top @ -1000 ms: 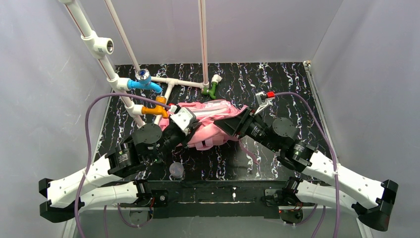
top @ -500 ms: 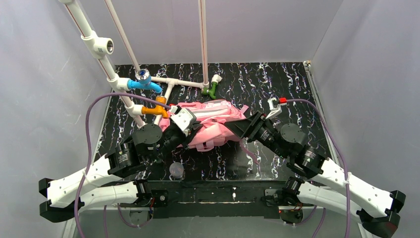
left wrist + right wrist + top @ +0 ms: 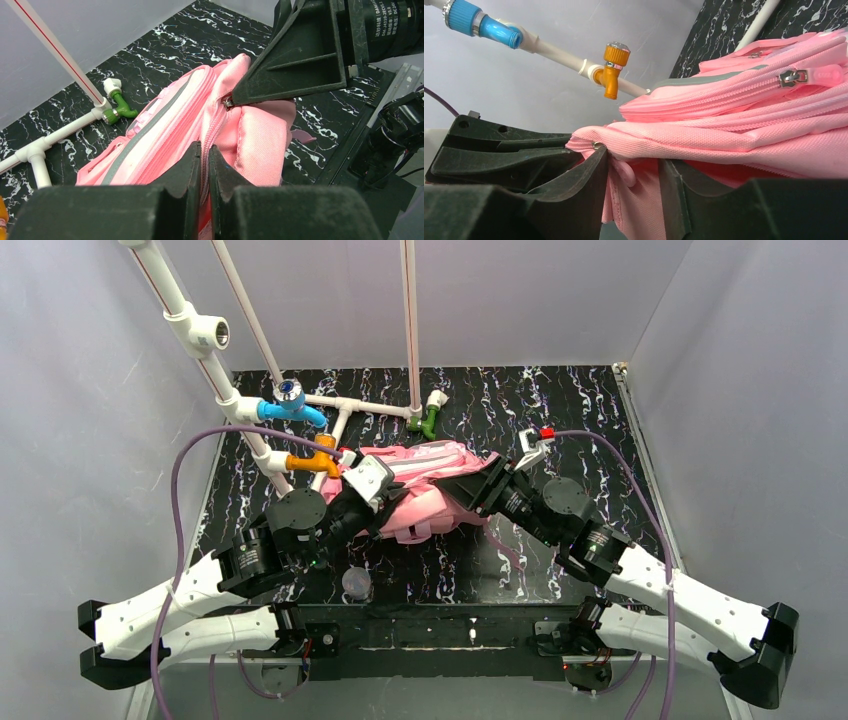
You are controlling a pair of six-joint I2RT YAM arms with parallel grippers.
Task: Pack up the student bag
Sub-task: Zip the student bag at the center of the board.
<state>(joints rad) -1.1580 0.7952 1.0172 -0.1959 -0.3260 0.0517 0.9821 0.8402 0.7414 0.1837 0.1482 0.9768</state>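
The pink student bag (image 3: 425, 490) lies on its side in the middle of the black marbled table, between both arms. My left gripper (image 3: 385, 518) is at the middle of the bag. In the left wrist view my left gripper (image 3: 205, 147) is shut on the zip edge of the student bag (image 3: 165, 130). My right gripper (image 3: 462, 492) reaches in from the right. In the right wrist view my right gripper (image 3: 634, 162) stands open around a fold of the student bag (image 3: 749, 115), and a pink zip pull (image 3: 624, 172) hangs against its left finger. One right finger touches the metal zip slider (image 3: 227, 102).
A white pipe frame stands behind the bag, with a blue fitting (image 3: 290, 405), an orange valve (image 3: 318, 455) and a green valve (image 3: 428, 420). A small clear round object (image 3: 356, 583) lies near the front edge. Grey walls close in three sides.
My right gripper drew back to the right half a second ago and has come back left. The left gripper kept its hold without moving.
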